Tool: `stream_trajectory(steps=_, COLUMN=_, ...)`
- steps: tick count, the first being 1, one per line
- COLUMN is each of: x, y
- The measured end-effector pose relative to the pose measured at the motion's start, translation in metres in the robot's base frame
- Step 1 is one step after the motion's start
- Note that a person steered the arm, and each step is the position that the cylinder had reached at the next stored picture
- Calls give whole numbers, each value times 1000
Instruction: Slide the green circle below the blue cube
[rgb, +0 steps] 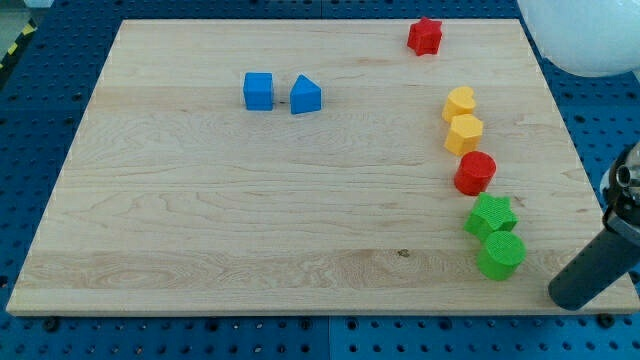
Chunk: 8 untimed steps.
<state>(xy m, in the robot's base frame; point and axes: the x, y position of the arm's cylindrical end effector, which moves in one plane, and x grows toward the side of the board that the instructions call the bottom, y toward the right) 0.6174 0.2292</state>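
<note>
Wood fills most of the frame: a pale wooden board (250, 220) lying on a blue pegboard surface (40, 130). In the upper left of the frame sits the blue cube (258, 91), and just beside it on the right, apart by a thin gap, is a blue block with a peaked, triangular top (305, 95). At the top right, close to the board's far edge, stands a red star (424, 36). Down the right side runs a loose column of blocks: a yellow heart (459, 103) touching a yellow hexagon (464, 134) beneath it, then a red round-looking block (475, 173), then a green star (490, 216), and touching that from below, the green circle (501, 255), which rests in the lower right of the frame, well apart from the blue cube. I carry no pincer, only a straight dark rod, so nothing of mine is spread or pinching. My tip (568, 296) sits at the lower right corner, near the board's edge, to the right of the green circle and not touching it. A white rounded object (590, 35) shows in the top right corner.
</note>
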Motion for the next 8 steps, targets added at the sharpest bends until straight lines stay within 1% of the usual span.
stream_trajectory(steps=1, x=-13, y=-3)
stream_trajectory(steps=2, x=-18, y=-25)
stream_trajectory(steps=3, x=-21, y=-33)
stream_trajectory(steps=4, x=-34, y=-52)
stream_trajectory(steps=6, x=-35, y=-91)
stream_trajectory(steps=7, x=-47, y=-110)
stream_trajectory(steps=8, x=-68, y=-125)
